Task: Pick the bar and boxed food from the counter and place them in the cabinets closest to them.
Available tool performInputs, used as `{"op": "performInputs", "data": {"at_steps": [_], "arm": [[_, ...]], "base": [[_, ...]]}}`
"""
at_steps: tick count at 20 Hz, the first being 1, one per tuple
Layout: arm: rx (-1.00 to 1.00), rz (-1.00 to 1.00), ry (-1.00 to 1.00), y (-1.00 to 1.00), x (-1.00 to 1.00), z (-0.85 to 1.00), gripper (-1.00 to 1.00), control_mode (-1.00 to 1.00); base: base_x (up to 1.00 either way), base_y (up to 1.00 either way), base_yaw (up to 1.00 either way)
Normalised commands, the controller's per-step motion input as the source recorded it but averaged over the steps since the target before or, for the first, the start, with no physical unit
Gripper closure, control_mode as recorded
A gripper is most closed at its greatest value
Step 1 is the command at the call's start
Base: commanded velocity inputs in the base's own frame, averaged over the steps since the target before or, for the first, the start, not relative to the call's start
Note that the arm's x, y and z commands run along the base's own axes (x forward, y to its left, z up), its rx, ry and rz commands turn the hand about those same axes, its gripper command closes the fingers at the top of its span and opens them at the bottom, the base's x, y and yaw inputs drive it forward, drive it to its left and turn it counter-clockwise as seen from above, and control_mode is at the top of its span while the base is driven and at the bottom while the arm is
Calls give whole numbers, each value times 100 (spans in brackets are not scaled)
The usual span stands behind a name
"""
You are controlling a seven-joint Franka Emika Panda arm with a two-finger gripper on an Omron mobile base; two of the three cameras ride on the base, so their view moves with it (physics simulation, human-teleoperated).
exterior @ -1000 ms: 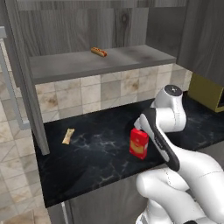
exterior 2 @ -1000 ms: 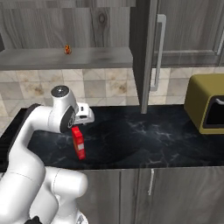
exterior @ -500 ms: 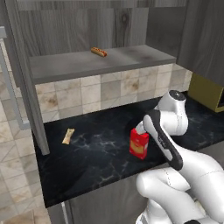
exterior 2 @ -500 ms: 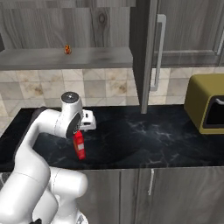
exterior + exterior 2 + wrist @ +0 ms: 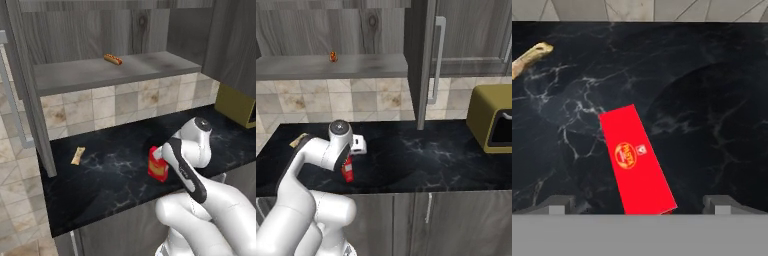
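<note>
Gripper (image 5: 637, 204) stands wide open at the frame bottom, its fingertips (image 5: 558, 204) either side of the boxed food (image 5: 636, 160) on the counter (image 5: 712, 100).

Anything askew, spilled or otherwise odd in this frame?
Nothing spilled or damaged. The boxed food stands on the counter, turned at an angle between the open end effector fingers. A pale stick lies loose farther left.

The red boxed food (image 5: 637, 160) is standing on the black marble counter (image 5: 712, 75), right of the tan stick (image 5: 532, 57).
</note>
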Motion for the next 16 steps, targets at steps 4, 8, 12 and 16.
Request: {"op": "performInputs", "data": {"at_steps": [4, 8, 12, 16], "arm": [[0, 3, -1, 2, 31, -20, -100, -100], [0, 5, 0, 1, 32, -18, -100, -100], [0, 5, 3, 0, 26, -21, -100, -100], [-2, 7, 10, 0, 7, -41, -100, -100]], "base": [[0, 0, 0], [0, 0, 0], [0, 0, 0], [0, 0, 0]]}}
